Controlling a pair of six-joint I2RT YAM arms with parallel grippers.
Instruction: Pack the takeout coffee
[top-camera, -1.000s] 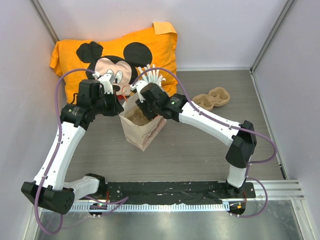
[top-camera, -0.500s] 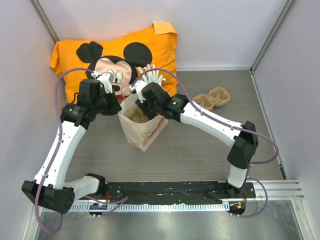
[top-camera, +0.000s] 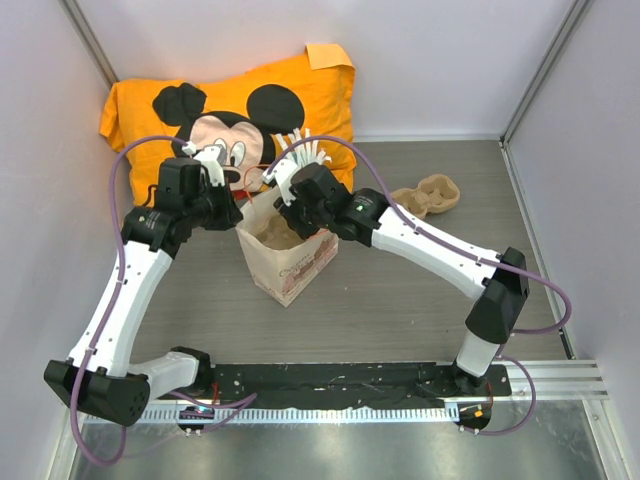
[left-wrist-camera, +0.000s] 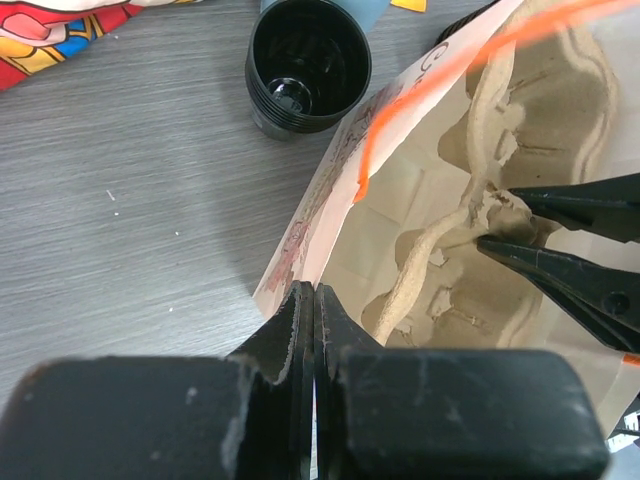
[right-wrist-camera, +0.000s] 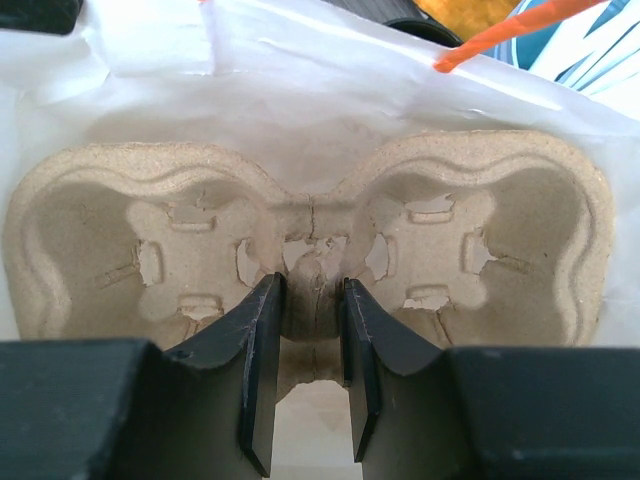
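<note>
Brown paper forms the bag (top-camera: 285, 262) that stands open on the grey surface (top-camera: 400, 300), between the two arms. One upper edge of it is pinched by the left fingers (left-wrist-camera: 305, 320), which are fully closed on the paper. A moulded pulp carrier (right-wrist-camera: 480, 230) with two cup wells is seen inside the bag. Its central bridge is clamped by the right fingers (right-wrist-camera: 270, 310), which are parted only by the thickness of the pulp. A second pulp carrier (top-camera: 428, 197) lies on the surface well to the right. A black open-topped cup stands just beside the bag. A blue cup of white sticks (top-camera: 303, 152) is seen behind the bag, against an orange cushion (top-camera: 140, 110). The takeout coffee cannot be located in any view.
</note>
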